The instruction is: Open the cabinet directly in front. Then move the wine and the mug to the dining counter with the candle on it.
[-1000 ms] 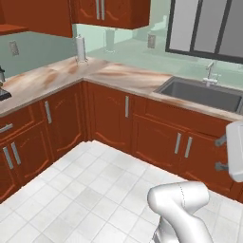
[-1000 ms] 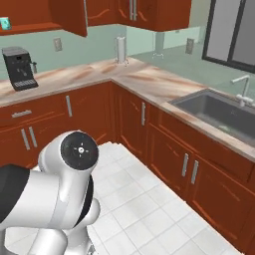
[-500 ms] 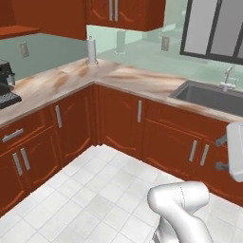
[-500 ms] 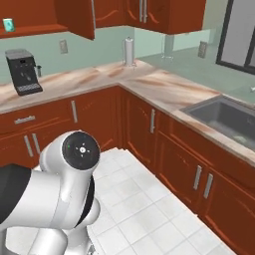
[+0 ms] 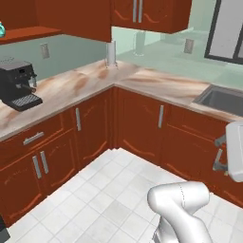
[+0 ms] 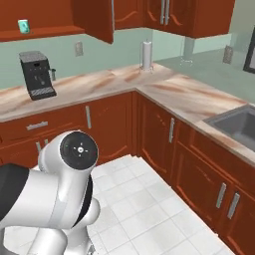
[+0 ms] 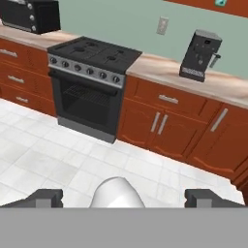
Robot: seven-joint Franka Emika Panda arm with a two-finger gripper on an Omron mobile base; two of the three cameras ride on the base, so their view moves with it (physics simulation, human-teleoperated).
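The mug (image 6: 23,26) sat on the shelf (image 6: 40,34) of the cabinet (image 6: 92,19), up high at the left, and the cabinet's door hung open so the arm could reach in. I counted one mug there; no wine could be made out, maybe because the view cut it off. Below it stood one coffee machine (image 6: 37,74) on the worktop (image 6: 164,94). Further right stood one paper towel roll (image 6: 146,55) in the corner, then one sink (image 6: 236,124). The claw (image 7: 123,197) was spread wide and held nothing, since it was far from the shelf.
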